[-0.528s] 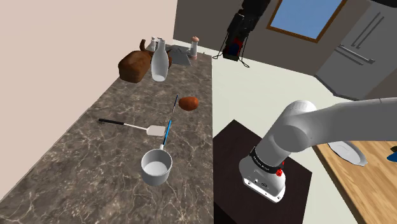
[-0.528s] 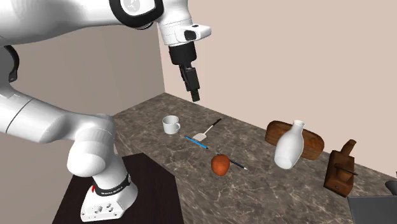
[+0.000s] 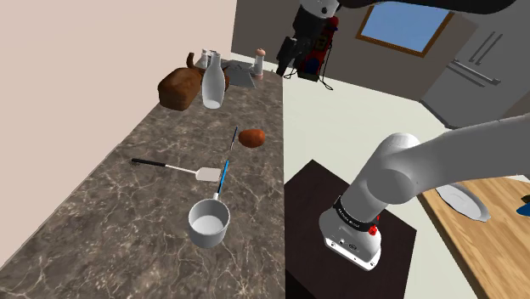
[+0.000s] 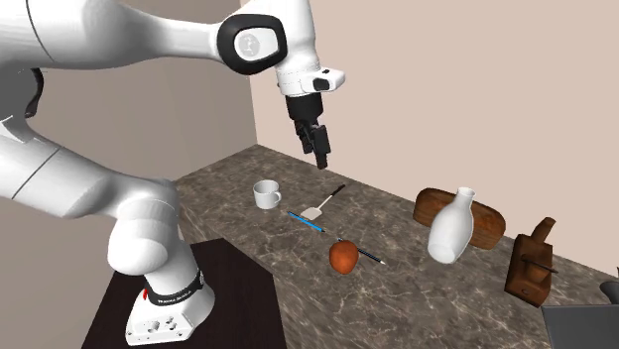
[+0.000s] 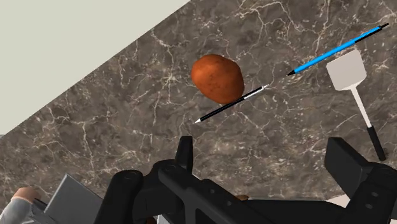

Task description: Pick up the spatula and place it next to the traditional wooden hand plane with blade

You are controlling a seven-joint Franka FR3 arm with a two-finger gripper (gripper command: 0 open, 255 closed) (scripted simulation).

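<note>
White arm (image 4: 119,45) (dark joints), black claw (image 4: 320,161)

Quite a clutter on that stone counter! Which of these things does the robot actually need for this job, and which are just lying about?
Part of the job: spatula; wooden hand plane; gripper.

Just lying about: white cup; blue pen; black pen; reddish-brown lump; white bottle; brown block.

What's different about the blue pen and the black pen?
The blue pen is bright blue; the black pen is black with a pale tip. The blue pen looks a bit longer than the black pen. The blue pen lies beside the white spatula; the black pen lies right by the reddish-brown lump. Both are thin and lie flat on the dark marbled counter.
</note>
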